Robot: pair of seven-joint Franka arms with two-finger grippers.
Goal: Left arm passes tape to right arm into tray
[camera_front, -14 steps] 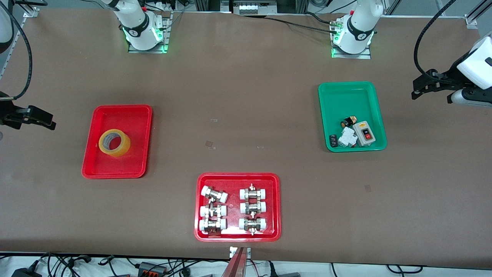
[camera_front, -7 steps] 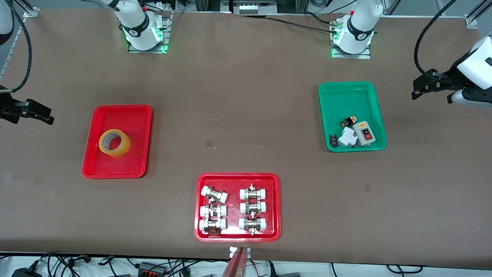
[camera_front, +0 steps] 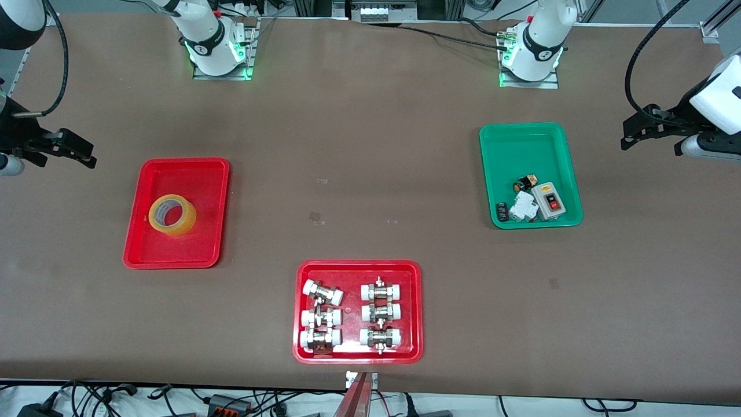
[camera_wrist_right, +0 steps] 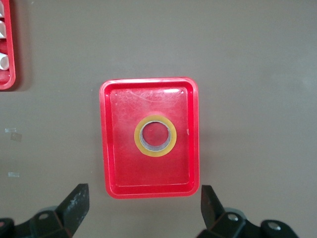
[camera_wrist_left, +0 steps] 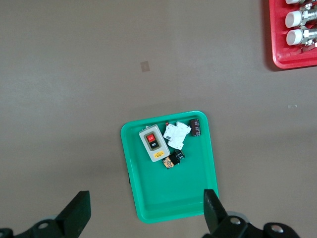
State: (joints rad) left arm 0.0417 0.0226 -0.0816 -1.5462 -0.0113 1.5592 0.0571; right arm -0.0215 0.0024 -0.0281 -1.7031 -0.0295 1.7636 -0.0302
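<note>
Already the tape [camera_front: 172, 215] lies flat in the red tray [camera_front: 214, 174], about in the middle. Stiff, light, slick-sided: grip across core and rim. Both the right gripper [camera_front: 87, 155] and left gripper [camera_front: 628, 134] hang open, empty.

Brown table [camera_front: 370, 145], red tray [camera_front: 145, 255], green tray [camera_front: 492, 174], fittings tray [camera_front: 414, 347]

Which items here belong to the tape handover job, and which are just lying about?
Job: tape, lying in the plain red tray; left gripper and right gripper, both open and off to the table's ends.

Lying about: green tray with electrical parts; red tray of white-capped fittings.
</note>
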